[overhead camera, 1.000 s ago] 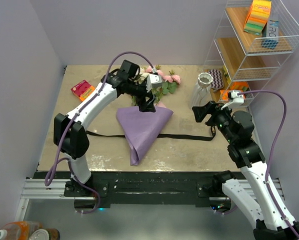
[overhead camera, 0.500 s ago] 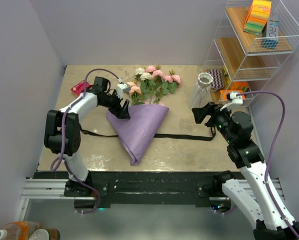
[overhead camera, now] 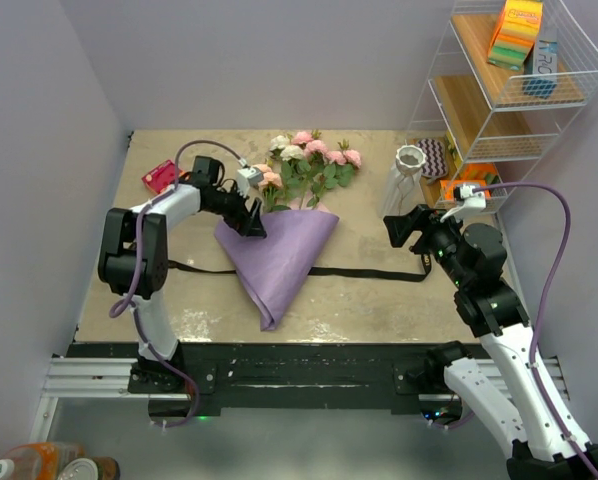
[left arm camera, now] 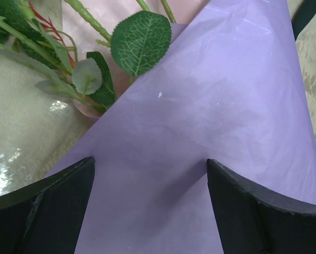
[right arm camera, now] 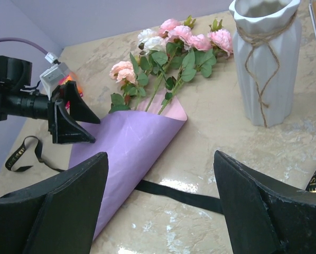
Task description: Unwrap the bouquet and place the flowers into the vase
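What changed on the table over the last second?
The left gripper drew back leftward from the mouth of the purple paper cone to its left edge, jaws open, gripping nothing; the cone's mouth shifted slightly left. The right gripper, vase and black ribbon stayed put.

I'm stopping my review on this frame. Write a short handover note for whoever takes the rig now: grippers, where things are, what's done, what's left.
Left gripper: open, at the upper left edge of the bouquet, gripping nothing.
Right gripper: open, empty, near the vase.
The flowers lie in the purple wrap on the table; the vase stands upright with nothing in it.
Done: the ribbon lies untied, flat on the table.
Left: open the wrap, lift the flowers, stand them in the vase.
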